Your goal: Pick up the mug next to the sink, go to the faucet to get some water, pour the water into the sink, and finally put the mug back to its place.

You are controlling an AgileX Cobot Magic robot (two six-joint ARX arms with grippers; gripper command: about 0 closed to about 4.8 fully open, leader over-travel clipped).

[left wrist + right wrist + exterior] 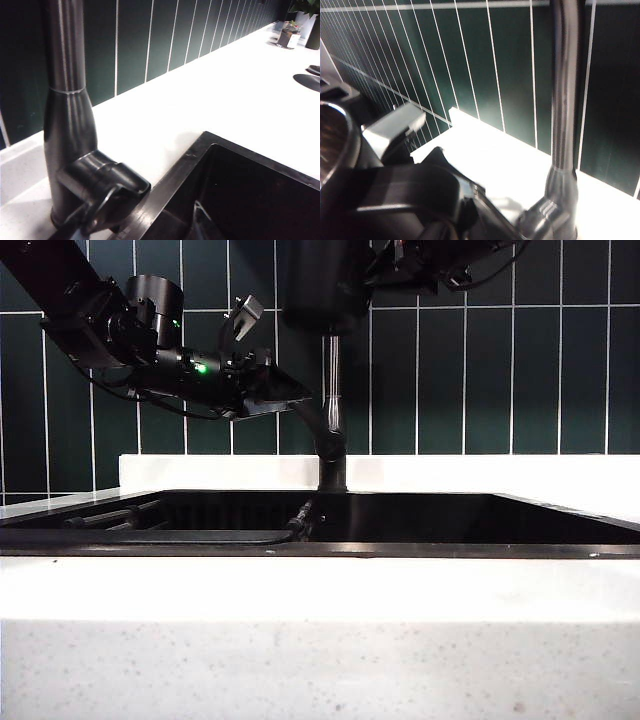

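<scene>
while the right tool (400, 265) clamps the matte black mug (320, 285), the left tool (262, 390) gapes beside the faucet (333, 390).

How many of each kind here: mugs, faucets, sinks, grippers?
mug: 1, high up at the faucet pipe
faucet: 1
sink: 1
grippers: 2, the left gripper with jaws open, beside the faucet above its lever; the right gripper at the top, jaws shut on the mug
Total: 5
</scene>
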